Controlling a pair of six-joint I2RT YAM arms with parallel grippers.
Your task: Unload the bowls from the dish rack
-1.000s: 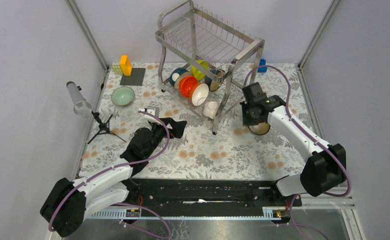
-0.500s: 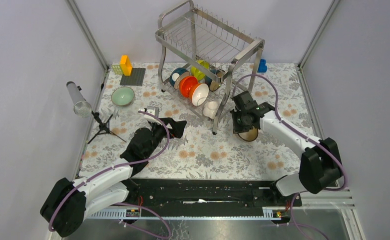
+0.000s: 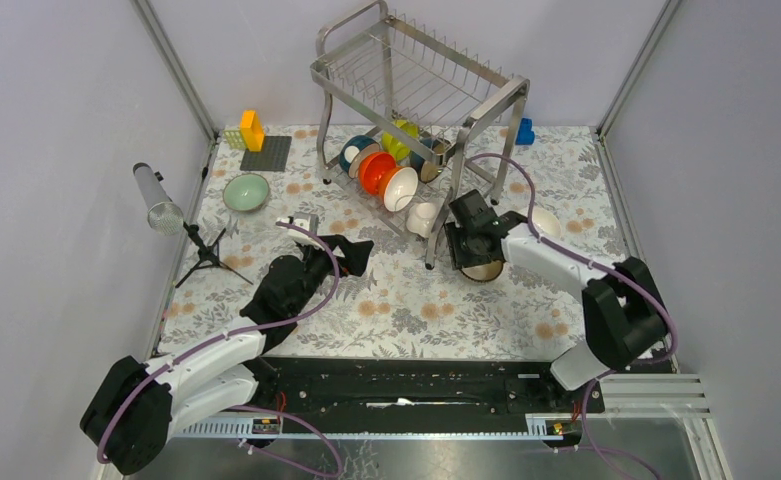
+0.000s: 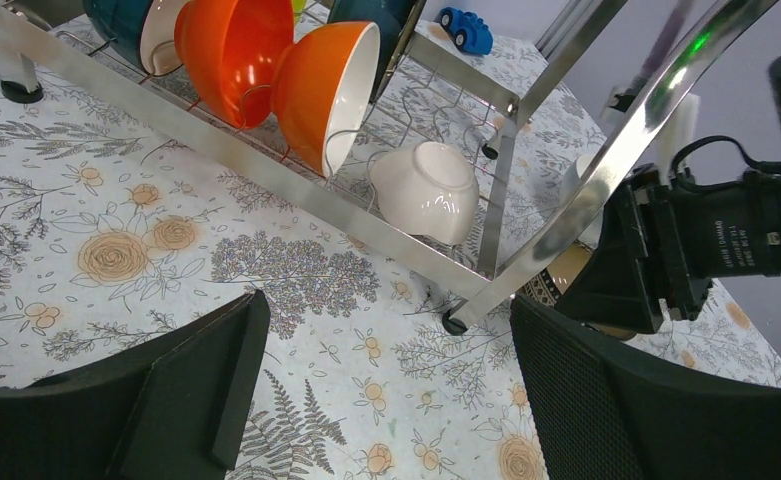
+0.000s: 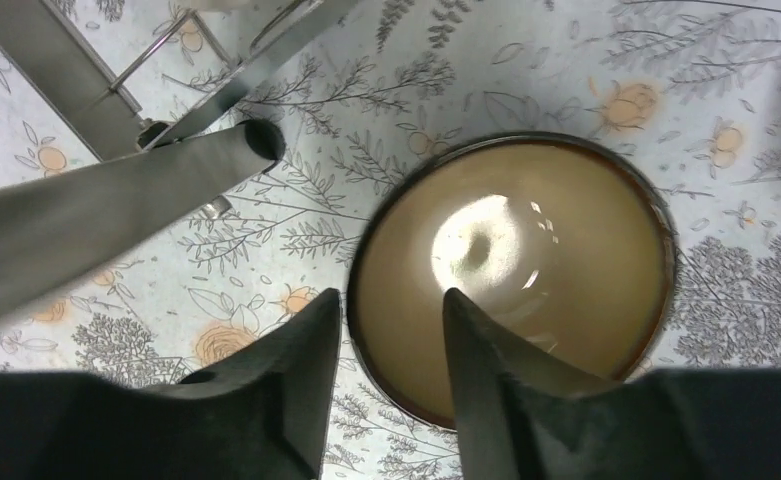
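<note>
The steel dish rack (image 3: 489, 103) stands at the back centre. Its lower shelf holds a blue bowl (image 3: 354, 152), an orange-red bowl (image 3: 376, 172), an orange bowl with a white inside (image 3: 400, 188), a yellow-green bowl (image 3: 398, 140) and a tipped white bowl (image 3: 422, 216). My right gripper (image 3: 471, 250) is beside the rack's front right leg. Its jaws straddle the rim of a brown-gold bowl (image 5: 511, 260) low over the table. My left gripper (image 4: 386, 380) is open and empty in front of the rack.
A pale green bowl (image 3: 246, 192) sits on the table at the left, and a white bowl (image 3: 546, 222) at the right. A silver cylinder on a tripod (image 3: 156, 200), a yellow block (image 3: 252, 130) and a blue block (image 3: 524, 130) are nearby.
My right gripper has moved left toward the rack's front right leg, and the brown-gold bowl has moved with it. The white bowl at the right is now uncovered. The left arm has not moved.
</note>
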